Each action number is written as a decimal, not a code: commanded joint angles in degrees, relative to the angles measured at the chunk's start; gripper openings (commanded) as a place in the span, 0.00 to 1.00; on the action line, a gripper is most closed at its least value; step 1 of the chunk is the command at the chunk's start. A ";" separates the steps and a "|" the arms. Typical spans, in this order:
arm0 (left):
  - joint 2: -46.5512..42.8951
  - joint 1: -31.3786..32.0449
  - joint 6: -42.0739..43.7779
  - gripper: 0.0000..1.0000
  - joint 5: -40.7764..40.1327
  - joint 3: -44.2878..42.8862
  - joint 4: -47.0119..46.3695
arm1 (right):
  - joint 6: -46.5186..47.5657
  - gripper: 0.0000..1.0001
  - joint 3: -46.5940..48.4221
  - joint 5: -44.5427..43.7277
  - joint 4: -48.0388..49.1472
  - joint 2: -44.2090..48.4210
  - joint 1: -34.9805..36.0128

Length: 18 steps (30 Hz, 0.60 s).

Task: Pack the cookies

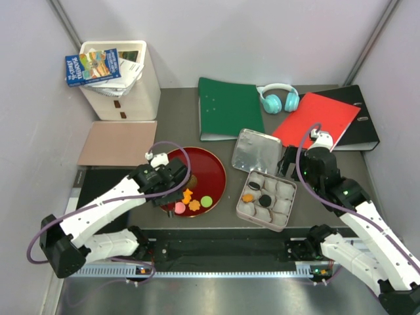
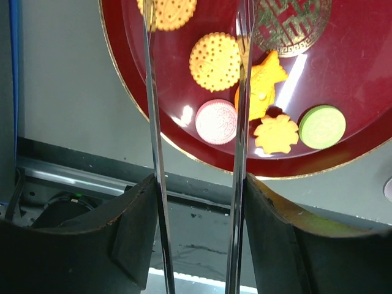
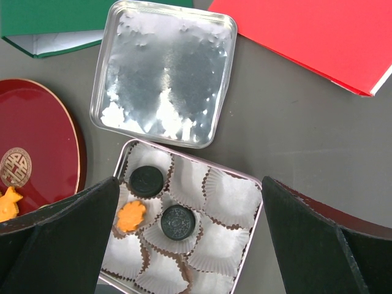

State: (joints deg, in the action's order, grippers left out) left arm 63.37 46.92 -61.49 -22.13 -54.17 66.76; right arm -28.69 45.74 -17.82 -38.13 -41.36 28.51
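The left gripper (image 1: 177, 191) hangs over the near-left part of the red plate (image 2: 343, 79), its fingers spread and holding nothing. It looks like it's lining up a pick. From the wrist view, a round orange cookie (image 2: 214, 61) and a pink one (image 2: 215, 121) both sit in the gap. A lumpy orange biscuit (image 2: 260, 92) crowds the right finger line. It'd probably do best to straddle just one, drop straight and squeeze gently. These look crumbly, and the cluster is tight. An orange flower (image 2: 275, 133) and a green round (image 2: 322, 127) lie just to the right.

The tin (image 3: 202, 164) sits right of centre by the near edge. It holds two black sandwich rounds (image 3: 146, 180) and an orange flower cookie (image 3: 131, 215), with most paper cups still free. The right gripper (image 3: 190, 184) hovers over it, wide open and empty, so it could get in the way of a drop-off.

Around the worktop:
- **Far-left corner:** a white bin (image 1: 141, 85), with a tan mat (image 1: 118, 142) beside it.
- **Back edge:** a green folder (image 1: 230, 108), teal headphones (image 1: 279, 98) and a red folder (image 1: 315, 118).
- **Just behind the tin:** the lid (image 3: 164, 70).
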 commanded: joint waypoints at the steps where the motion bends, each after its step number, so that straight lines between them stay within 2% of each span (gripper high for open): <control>1: -1.85 -0.16 -1.44 0.59 2.17 0.82 -0.75 | -0.40 0.99 0.23 0.25 2.36 0.58 0.93; 7: -2.02 2.38 -1.96 0.57 7.10 0.47 -2.60 | -0.32 0.99 0.41 0.33 2.27 0.50 1.19; 18: -4.83 4.15 -6.27 0.57 7.80 2.67 -1.64 | -0.76 0.99 -0.38 0.77 2.36 0.93 1.19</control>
State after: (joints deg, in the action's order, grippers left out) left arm 60.82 50.78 -65.04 -14.76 -52.31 65.76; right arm -28.77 45.39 -17.39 -37.98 -41.23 29.15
